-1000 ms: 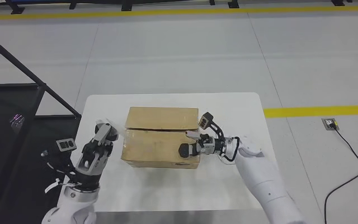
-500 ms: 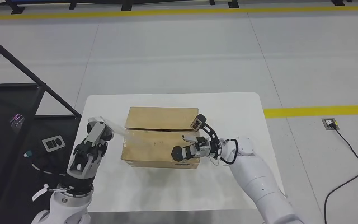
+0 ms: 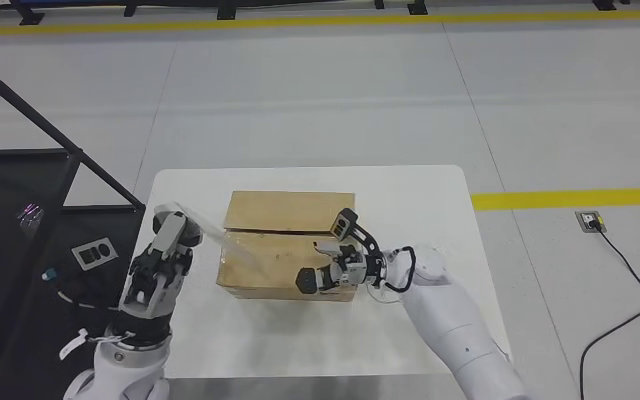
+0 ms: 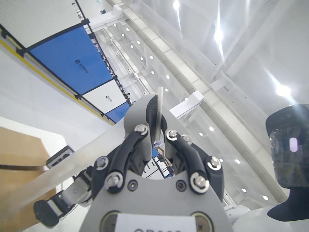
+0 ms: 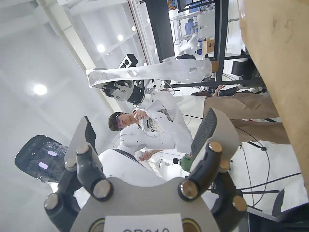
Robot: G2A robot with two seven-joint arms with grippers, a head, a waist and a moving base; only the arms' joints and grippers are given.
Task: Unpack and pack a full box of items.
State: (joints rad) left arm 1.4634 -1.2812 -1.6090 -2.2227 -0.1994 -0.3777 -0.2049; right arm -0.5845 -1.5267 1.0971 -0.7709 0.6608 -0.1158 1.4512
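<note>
**A:** Where's the box (image 3: 270,262)?

**B:** In the middle of the table (image 3: 420,200), and its flaps look closed from above. A strip of clear tape (image 3: 205,228) hangs from the left gripper (image 4: 157,119), its far end loose in the air. Its jaws are pinched tight on the strip's other end, up off the box's left side.

**A:** So this looks like carrying the peeled strip away. What could spoil it?

**B:** Mostly the strip brushing the box. The strip's far end is loose, so it could catch and stick to the box.

**A:** Isn't the right gripper (image 5: 144,131) bracing it?

**B:** I wouldn't count on that. Its jaws stand wide with nothing between them, at the box's near edge toward the right. I can't tell whether it actually touches the cardboard.

**A:** And the tape itself?

**B:** The pinch holds only a thin edge, so a sharp swing might slip it out. The loose length could also fold back and stick to itself.
</note>
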